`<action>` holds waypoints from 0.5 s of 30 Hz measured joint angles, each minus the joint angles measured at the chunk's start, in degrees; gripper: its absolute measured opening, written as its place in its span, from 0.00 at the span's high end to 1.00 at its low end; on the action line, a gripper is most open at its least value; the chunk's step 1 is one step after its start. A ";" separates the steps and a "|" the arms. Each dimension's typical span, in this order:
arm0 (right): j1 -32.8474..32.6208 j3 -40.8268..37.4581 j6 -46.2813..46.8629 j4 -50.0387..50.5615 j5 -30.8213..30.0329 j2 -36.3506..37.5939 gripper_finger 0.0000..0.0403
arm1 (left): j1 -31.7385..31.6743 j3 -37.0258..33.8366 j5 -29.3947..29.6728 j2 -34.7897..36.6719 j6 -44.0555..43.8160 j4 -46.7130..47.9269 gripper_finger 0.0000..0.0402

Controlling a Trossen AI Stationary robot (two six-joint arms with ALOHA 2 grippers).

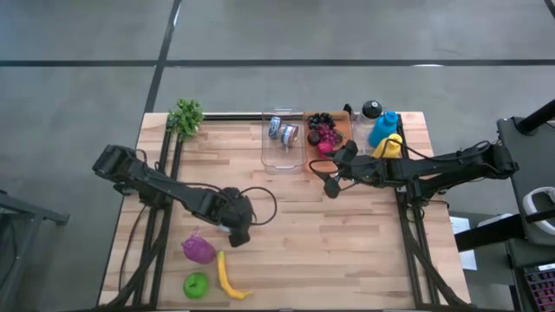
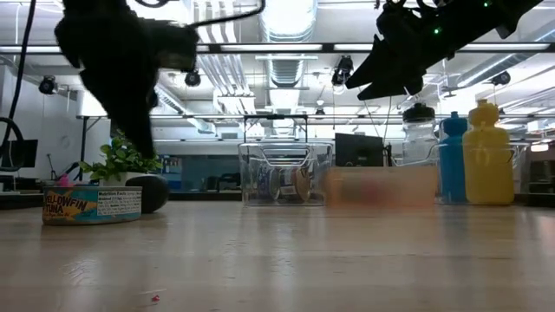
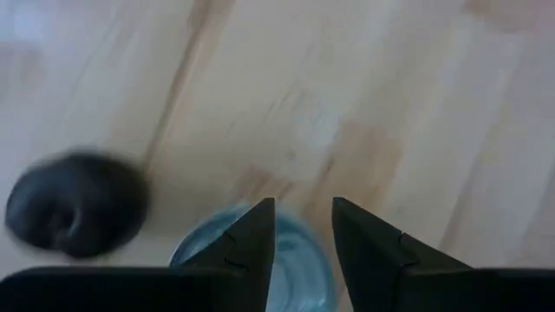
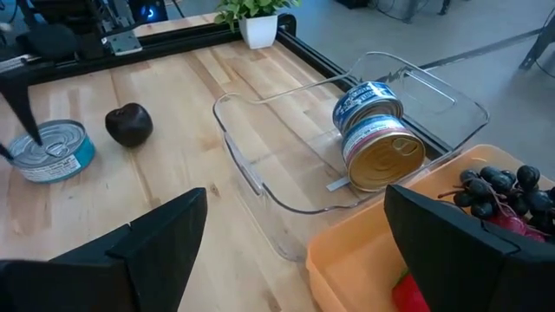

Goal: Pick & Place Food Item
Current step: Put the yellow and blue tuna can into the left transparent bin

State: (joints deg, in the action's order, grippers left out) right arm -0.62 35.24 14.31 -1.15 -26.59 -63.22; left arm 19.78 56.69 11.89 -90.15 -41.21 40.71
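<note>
A blue tuna can point(image 4: 52, 152) stands upright on the wooden table point(image 1: 347, 251), labelled "Yellowfin Tuna" in the low view point(image 2: 91, 205). A dark plum point(image 4: 128, 124) lies just beside it. My left gripper point(image 3: 303, 204) hangs over the can's lid point(image 3: 295, 260), pointing steeply down. Its fingers are open by a narrow gap with nothing between them. In the low view the left gripper point(image 2: 139, 143) ends a little above the can. My right gripper point(image 4: 295, 260) waits wide open above the table's far middle point(image 1: 332, 180), holding nothing.
A clear container point(image 1: 284, 139) holding two cans point(image 4: 373, 130) stands at the far middle. Next to it are an orange tray point(image 1: 340, 121) with grapes, bottles point(image 1: 381, 128) and a plant point(image 1: 186, 117). A purple item point(image 1: 198, 250), green apple point(image 1: 197, 284) and banana point(image 1: 227, 277) lie near left.
</note>
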 joint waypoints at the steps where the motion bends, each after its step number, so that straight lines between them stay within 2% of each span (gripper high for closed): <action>1: 0.00 0.00 0.00 -0.02 0.00 0.00 0.13 | -0.02 -0.22 -0.09 0.00 -1.45 1.21 0.70; 8: 0.01 0.00 0.00 -0.85 -0.02 0.00 0.16 | -0.06 -1.36 -3.61 0.00 -8.62 7.35 0.70; 15: 0.02 0.00 0.01 -0.85 -0.02 0.00 0.18 | -0.12 -3.79 -7.67 0.00 -8.81 7.39 0.77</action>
State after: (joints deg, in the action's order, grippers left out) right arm -0.60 35.24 14.32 -2.00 -26.61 -63.22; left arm 19.66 52.90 4.22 -90.15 -50.02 48.10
